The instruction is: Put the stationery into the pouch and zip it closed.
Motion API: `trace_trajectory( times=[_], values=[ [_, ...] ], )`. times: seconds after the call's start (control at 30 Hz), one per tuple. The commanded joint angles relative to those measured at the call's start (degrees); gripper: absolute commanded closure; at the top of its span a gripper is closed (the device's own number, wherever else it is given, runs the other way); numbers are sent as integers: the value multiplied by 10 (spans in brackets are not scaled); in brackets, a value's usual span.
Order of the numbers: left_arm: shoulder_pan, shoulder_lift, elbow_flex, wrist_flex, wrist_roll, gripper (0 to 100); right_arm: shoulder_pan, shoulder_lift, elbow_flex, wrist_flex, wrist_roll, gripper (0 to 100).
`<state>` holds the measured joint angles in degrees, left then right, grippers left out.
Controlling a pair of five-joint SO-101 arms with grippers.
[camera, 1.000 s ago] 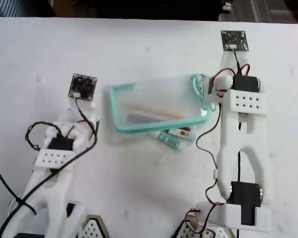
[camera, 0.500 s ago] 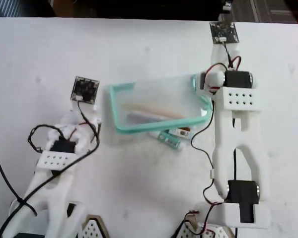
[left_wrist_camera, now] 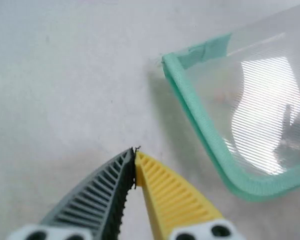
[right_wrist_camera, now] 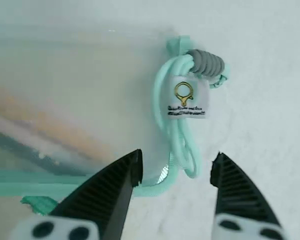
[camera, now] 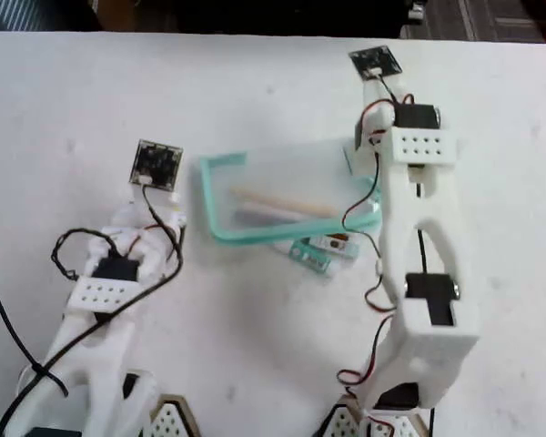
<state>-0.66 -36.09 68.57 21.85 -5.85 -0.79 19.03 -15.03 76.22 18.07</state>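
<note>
Bare table [camera: 255,91] lies open behind the pouch [camera: 282,177] and in front of it toward the left. The right arm [camera: 437,214] hangs across the pouch's cord end; loose pens [camera: 320,252] lie just beside its near edge.

Pouch [camera: 287,191] lies mid-surface [camera: 255,91], long side across, between the two arms. Pencil [camera: 282,202] and other stationery lie lengthwise inside it. Two loose pieces [camera: 320,251] sit on the surface just beside the pouch's near edge, toward its right end. Left jaws sit near the pouch's left corner, apart from it. Right jaws are at the pouch's right end, one on either side of its cord loop [right_wrist_camera: 177,130].
</note>
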Motion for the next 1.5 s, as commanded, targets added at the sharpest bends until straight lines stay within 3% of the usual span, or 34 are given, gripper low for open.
trace_trajectory(
  times=[0.0,0.3,0.6,0.77,0.87,1.47],
  values=[
    [8,-2,-5,-13,0,976,22,42,-57,4,-11,776],
    [9,1,-6,-13,0,976,-10,88,-98,-3,-16,776],
    [9,1,-6,-13,0,976,4,147,-105,-60,-18,782],
    [9,1,-7,-13,0,976,7,165,-127,-58,-19,984],
    [9,1,-7,-13,0,976,5,167,-127,-58,-19,953],
    [18,0,-7,-14,0,976,-51,-97,-142,36,-15,980]
  ],
)
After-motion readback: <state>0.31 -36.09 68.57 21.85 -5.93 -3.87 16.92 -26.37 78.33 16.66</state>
